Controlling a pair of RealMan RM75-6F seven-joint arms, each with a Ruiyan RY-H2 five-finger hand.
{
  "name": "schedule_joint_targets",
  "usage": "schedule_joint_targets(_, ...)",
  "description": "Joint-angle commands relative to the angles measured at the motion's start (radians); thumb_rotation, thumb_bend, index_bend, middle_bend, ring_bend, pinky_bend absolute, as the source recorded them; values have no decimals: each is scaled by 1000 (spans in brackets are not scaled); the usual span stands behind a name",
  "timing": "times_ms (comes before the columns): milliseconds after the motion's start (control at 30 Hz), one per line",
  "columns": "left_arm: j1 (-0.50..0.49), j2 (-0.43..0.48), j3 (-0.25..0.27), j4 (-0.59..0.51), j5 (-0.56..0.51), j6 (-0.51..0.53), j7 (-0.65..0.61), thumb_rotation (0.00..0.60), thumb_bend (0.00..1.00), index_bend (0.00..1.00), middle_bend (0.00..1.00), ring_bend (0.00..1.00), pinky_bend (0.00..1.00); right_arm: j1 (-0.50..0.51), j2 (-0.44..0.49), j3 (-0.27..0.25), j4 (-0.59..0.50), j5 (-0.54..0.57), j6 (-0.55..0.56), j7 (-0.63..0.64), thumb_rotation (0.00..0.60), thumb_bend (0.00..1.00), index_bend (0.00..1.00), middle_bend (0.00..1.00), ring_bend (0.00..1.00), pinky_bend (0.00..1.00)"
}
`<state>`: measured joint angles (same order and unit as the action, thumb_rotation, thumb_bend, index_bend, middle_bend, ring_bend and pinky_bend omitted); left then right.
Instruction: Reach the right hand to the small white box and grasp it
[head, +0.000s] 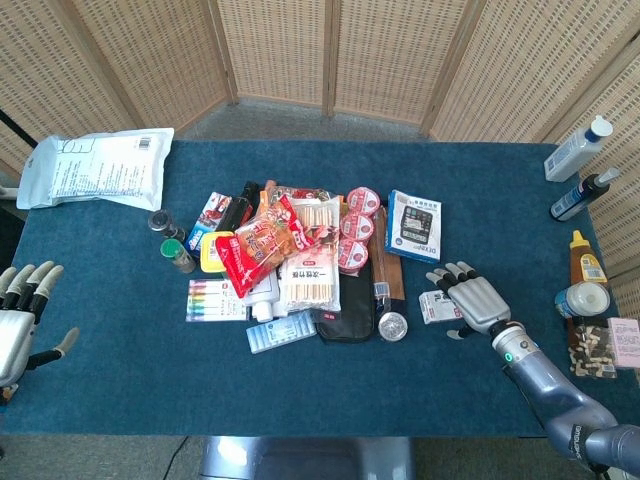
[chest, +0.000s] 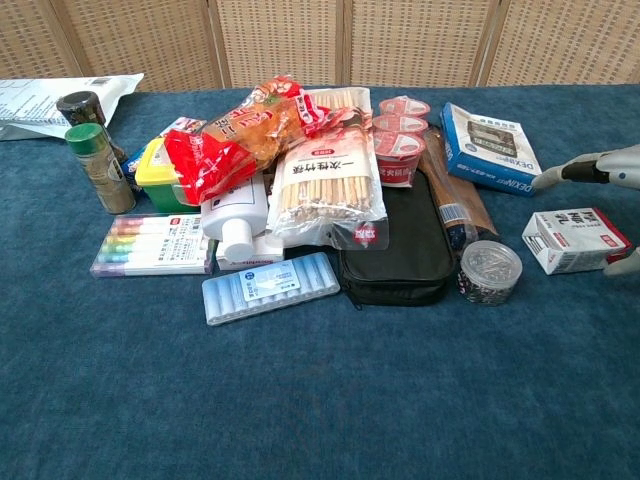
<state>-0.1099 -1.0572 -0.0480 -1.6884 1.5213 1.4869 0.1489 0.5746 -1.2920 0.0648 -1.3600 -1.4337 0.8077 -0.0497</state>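
The small white box (head: 434, 307) with red print lies on the blue cloth right of the pile; the chest view shows the box (chest: 573, 240) at the right edge. My right hand (head: 472, 302) hovers over its right part, palm down, fingers spread above the box and thumb toward the near side. In the chest view only a fingertip (chest: 590, 168) behind the box and another tip at the frame edge show, so contact is unclear. My left hand (head: 22, 320) rests open at the table's left edge, holding nothing.
A round clear tub (head: 392, 325) and a black pouch (head: 350, 300) lie just left of the box, a blue-white box (head: 413, 225) behind it. Bottles and jars (head: 585, 270) stand along the right edge. The snack pile (head: 280, 250) fills the centre; a white bag (head: 95, 165) lies far left.
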Motion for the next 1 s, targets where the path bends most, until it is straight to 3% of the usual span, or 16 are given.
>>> schedule_joint_targets(33,0,1,0,-1,0,0,2,458,352,34,40,103,0,0,-14,-9,28,3,1,21,564,142,0,160,0,0)
schedule_joint_targets(367,5,-1,3,-3,-4,5,4,458,352,35,40,103,0,-10,-56,-34,102,-22,40,84,565,169,7,401,47,0)
schedule_joint_targets(500,9,-3,5,3,-5,10,-2,458,354,34,40,103,0,-12,-75,-38,124,-24,48,105,590,194,131,522,166,10)
schedule_joint_targets(800,17,-8,7,20,-7,19,-22,460,352,34,39,103,0,-12,-80,-36,139,-19,63,145,600,232,364,803,446,301)
schedule_joint_targets(1000,13,-11,5,24,-4,18,-24,458,353,34,40,103,0,-16,-40,-17,82,-9,97,136,600,248,420,871,524,380)
